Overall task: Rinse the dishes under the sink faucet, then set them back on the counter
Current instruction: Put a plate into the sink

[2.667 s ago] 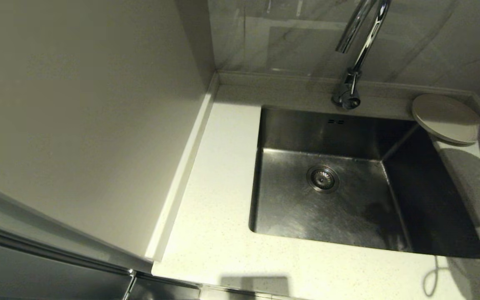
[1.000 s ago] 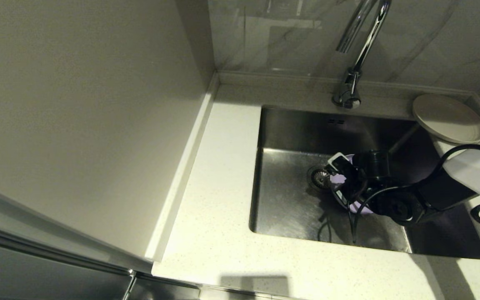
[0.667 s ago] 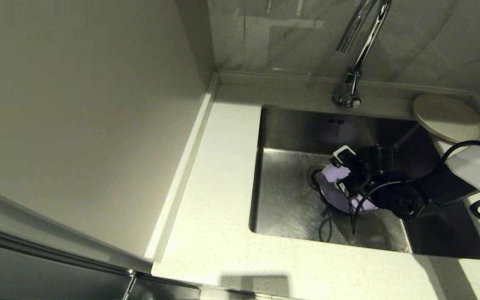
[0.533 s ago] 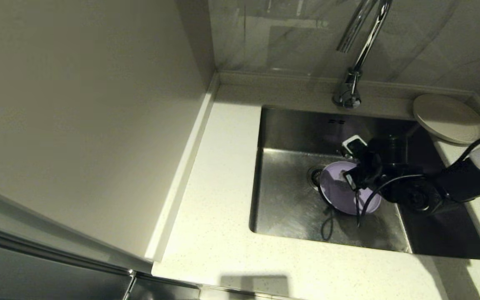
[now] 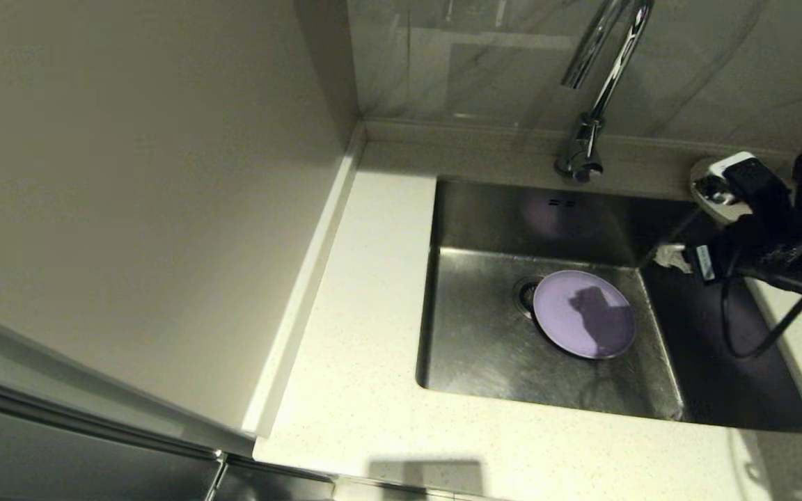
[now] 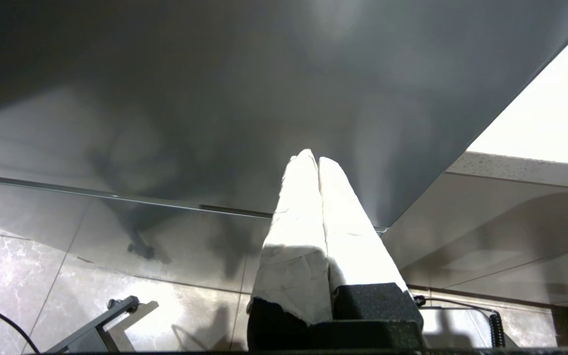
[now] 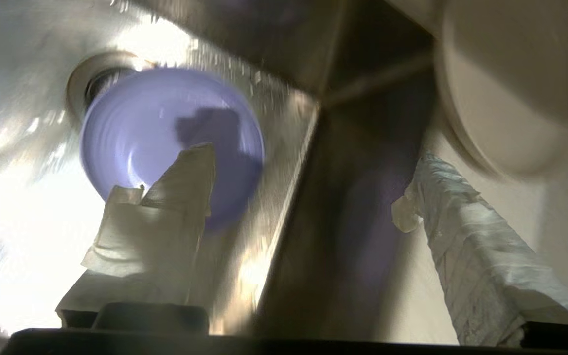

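Your right gripper (image 5: pixel 693 219) hangs empty, fingers spread wide, above the sink's (image 5: pixel 484 348) right rim near the beige plate (image 7: pixel 511 84) on the counter (image 5: pixel 366 390). You have the purple plate (image 5: pixel 584 323) lying flat on the sink floor, partly over the drain (image 5: pixel 526 296). No water visibly runs from the faucet (image 5: pixel 599 76), so rinsing and returning look undone. Your left gripper (image 6: pixel 316 162) is parked, fingers together; no bowl shows.
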Robot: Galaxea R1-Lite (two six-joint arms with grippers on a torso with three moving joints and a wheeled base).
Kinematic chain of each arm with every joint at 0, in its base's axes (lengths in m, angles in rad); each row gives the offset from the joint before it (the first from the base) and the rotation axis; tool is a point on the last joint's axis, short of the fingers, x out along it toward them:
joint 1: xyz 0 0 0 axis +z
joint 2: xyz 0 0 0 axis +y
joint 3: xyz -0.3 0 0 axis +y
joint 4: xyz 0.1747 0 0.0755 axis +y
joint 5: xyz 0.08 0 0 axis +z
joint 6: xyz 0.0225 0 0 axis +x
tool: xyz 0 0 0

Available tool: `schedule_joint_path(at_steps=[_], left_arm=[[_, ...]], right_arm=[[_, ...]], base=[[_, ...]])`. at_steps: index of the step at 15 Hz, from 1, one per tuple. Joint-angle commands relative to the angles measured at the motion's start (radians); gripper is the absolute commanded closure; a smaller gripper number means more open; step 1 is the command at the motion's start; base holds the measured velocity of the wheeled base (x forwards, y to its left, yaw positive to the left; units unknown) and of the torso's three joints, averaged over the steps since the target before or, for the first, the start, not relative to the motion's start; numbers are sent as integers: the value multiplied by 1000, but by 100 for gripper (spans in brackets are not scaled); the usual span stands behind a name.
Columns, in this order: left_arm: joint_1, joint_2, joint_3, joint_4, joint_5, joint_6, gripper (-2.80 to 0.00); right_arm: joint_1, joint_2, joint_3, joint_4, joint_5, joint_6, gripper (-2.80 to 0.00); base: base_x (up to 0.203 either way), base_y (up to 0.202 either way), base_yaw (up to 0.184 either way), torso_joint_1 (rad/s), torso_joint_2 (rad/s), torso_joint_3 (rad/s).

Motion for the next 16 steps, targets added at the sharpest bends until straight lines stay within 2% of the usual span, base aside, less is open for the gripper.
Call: schedule_joint_path(at_steps=[1, 3, 5, 9, 11, 14, 16], left_arm=[[0, -3, 0, 0, 0, 0, 0], [0, -3, 0, 0, 0, 0, 0], [0, -3, 0, 0, 0, 0, 0], [0, -4, 0, 0, 0, 1, 0], [0, -3, 0, 0, 0, 0, 0], [0, -3, 0, 0, 0, 0, 0], [0, -3, 0, 0, 0, 0, 0]], right_arm=[[-23, -168, 2, 152, 12, 17, -280], [-43, -233, -7, 270, 22, 53, -280], [-72, -240, -72, 322, 55, 60, -280], [-134, -189, -364, 511, 158, 93, -280], [-163, -92, -518, 585, 184, 108, -280], [-181, 96, -663, 582, 141, 108, -280], [-184, 213, -719, 525, 116, 65, -280]], base=[[0, 0, 0, 0, 0, 0], [0, 0, 0, 0, 0, 0], [0, 0, 0, 0, 0, 0], [0, 0, 0, 0, 0, 0], [0, 0, 0, 0, 0, 0], [0, 0, 0, 0, 0, 0], [0, 0, 0, 0, 0, 0]])
